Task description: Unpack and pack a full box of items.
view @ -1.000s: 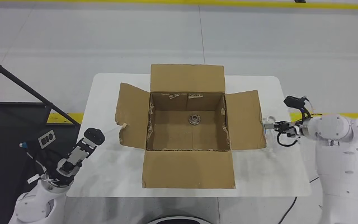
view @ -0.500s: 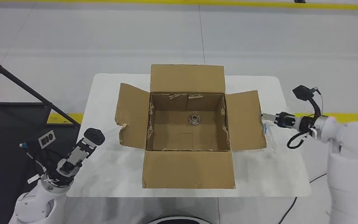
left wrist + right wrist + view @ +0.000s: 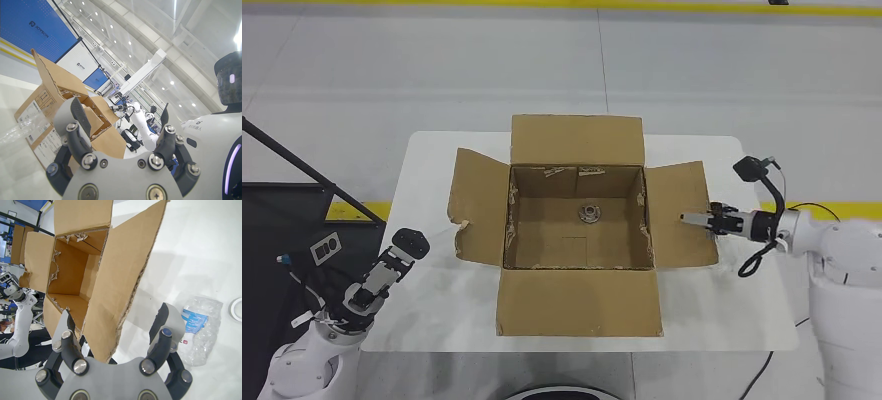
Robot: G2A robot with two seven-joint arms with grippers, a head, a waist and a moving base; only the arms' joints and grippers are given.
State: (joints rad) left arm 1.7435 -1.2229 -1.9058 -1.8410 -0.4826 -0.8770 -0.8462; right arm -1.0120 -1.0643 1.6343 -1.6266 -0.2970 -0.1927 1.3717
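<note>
Right pincer [image 3: 115,315]: spread wide, pinching nothing, held over the right flap of the cardboard box [image 3: 578,300]. Just past that flap, on the bare bench [image 3: 422,180] toward its right edge: a clear bubble-wrap packet [image 3: 200,332] with a blue label, lying flat. Near the packet but apart from it: a white ring [image 3: 236,310]. Left pincer [image 3: 121,106]: spread too and empty, off the bench's near left corner, well apart from the box. Box in the middle of the bench, all four flaps folded outward, rims torn and ragged. On its floor, toward the far wall: one small round metal part [image 3: 588,212]. Beside a labelled outer wall of the box: a piece of clear crinkled plastic [image 3: 17,128].
</note>
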